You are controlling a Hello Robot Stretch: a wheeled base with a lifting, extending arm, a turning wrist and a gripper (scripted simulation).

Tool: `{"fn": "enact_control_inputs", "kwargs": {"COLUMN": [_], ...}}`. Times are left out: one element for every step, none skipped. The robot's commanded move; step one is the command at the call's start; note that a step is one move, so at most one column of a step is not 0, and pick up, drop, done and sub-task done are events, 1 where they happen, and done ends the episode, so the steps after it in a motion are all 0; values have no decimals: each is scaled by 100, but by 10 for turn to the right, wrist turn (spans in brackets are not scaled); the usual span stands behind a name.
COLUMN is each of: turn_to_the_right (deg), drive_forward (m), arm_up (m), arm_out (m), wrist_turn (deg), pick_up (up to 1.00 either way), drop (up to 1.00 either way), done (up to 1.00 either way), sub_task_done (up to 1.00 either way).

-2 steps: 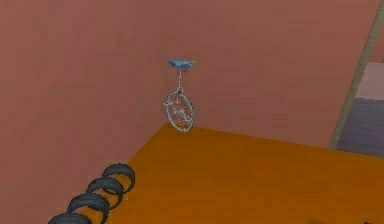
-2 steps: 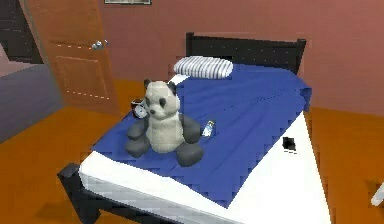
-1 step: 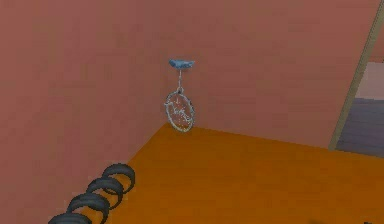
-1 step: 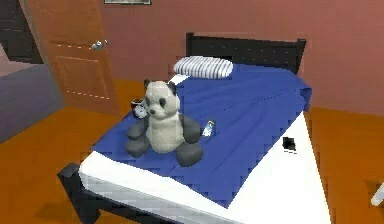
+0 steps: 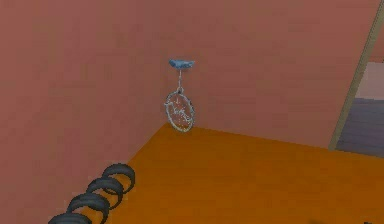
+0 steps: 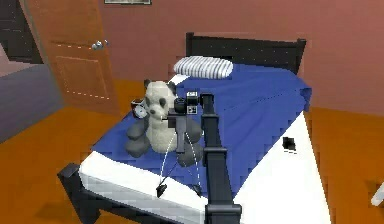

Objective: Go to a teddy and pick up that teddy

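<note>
Teddy [image 6: 155, 104]: grey-white plush, dark ears and eye patches. Seated upright on left part of blue-covered bed [image 6: 262, 108], long axis vertical, face toward near side. Gripper [image 6: 180, 110] at teddy's right flank; finger state cannot be told, nor whether anything held. Striped pillow [image 6: 206, 67] at far headboard.

The teddy [image 6: 155, 118] is a panda-style plush with a pale, whitish head, small dark ears and a cream belly. Its arms and legs are dark grey. It sits upright with its legs stretched out in front, resting on the blue blanket [image 6: 250, 105] of the bed [image 6: 245, 48]. It is near the bed's left edge in the arm side view, well apart from the striped pillow [image 6: 205, 67] at the headboard.
</note>
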Motion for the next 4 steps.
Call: {"fn": "enact_control_inputs", "kwargs": {"turn_to_the_right": [0,0,0,0], "drive_forward": [0,0,0,0], "arm_up": [0,0,0,0], "arm_out": [0,0,0,0], "wrist_turn": [450,450,450,450], "pick_up": [0,0,0,0], "drop": [0,0,0,0], "done": [0,0,0,0], "sub_task_done": [0,0,0,0]}}
